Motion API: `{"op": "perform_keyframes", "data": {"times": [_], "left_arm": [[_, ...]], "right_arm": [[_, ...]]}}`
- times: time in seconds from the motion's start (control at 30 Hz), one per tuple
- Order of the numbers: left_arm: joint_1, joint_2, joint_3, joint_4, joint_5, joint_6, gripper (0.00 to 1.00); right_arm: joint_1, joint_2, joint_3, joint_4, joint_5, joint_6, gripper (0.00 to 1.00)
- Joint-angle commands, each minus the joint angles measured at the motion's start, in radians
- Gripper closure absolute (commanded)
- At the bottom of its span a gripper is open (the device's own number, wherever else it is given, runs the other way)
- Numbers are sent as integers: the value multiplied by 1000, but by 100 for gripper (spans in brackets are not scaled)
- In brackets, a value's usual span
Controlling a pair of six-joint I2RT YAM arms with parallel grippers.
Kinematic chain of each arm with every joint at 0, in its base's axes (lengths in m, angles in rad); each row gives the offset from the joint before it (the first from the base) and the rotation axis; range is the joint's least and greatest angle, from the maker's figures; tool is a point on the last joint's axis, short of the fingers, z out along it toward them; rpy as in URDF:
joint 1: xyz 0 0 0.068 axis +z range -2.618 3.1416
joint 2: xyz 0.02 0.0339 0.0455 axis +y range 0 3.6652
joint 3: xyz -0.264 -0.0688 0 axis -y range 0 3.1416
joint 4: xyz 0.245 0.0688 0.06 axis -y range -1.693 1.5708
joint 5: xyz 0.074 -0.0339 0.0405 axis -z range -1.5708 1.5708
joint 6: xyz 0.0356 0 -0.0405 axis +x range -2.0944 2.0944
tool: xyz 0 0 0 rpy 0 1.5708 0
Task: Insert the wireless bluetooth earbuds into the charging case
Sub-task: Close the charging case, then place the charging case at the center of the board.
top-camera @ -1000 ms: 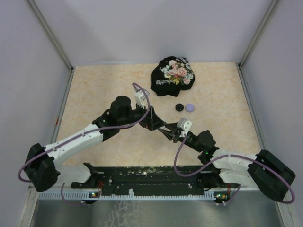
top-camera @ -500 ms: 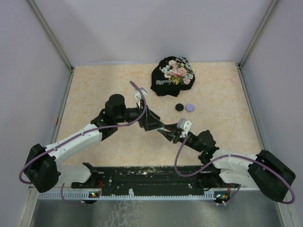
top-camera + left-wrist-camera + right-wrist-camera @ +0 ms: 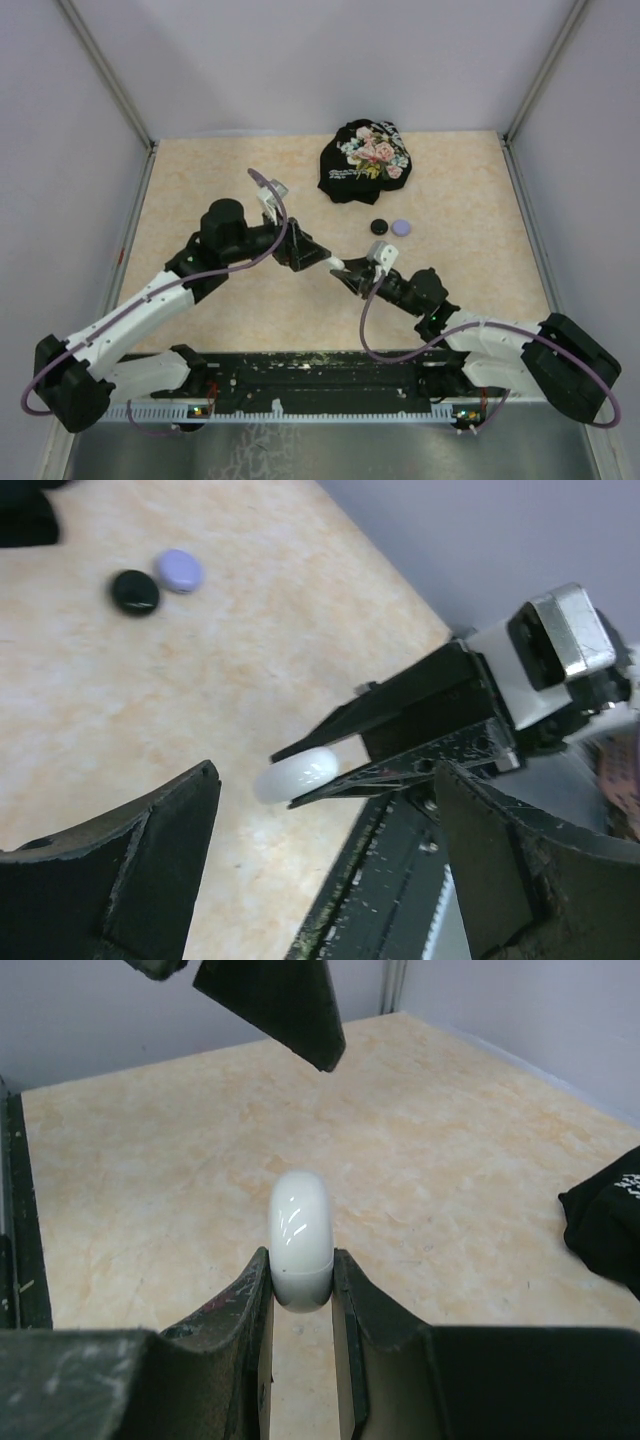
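Nearest, the right gripper (image 3: 334,267) is clamped shut on a white puck-shaped case (image 3: 300,1225), glossy and held on edge, so that its rounded rim stands up above the two fingertips. No seam, logo or lettering can be made out on it. This sits just right of the middle of the table (image 3: 200,180), lifted off the surface as far as the wrist views show.

Just beyond and to the left, the left gripper (image 3: 312,253) faces it with its fingers spread wide and nothing between them; the white case is just ahead of the gap, not touching either finger.

Farther off to the right, a black puck (image 3: 379,227) and a lavender puck (image 3: 402,227) lie side by side on the table, almost touching.

At the far edge is a crumpled black floral cloth (image 3: 366,160) with pink flowers and a line of white writing too small to read.

The earbuds cannot be picked out in any view.
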Motion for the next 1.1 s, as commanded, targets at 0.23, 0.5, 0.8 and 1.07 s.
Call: {"op": "perform_keyframes", "data": {"times": [0.23, 0.5, 0.8, 1.07], "left_arm": [[8, -225, 79, -470, -750, 246, 4], [8, -352, -33, -455, -975, 330, 0], [33, -431, -143, -399, -1027, 355, 0], [106, -428, -160, -380, -948, 370, 0]], "right_arm": [[-92, 26, 166, -364, 118, 251, 100], [-192, 115, 212, -570, 92, 354, 100], [-406, 258, 214, -552, 39, 509, 100], [-537, 370, 270, -543, 36, 574, 100]]}}
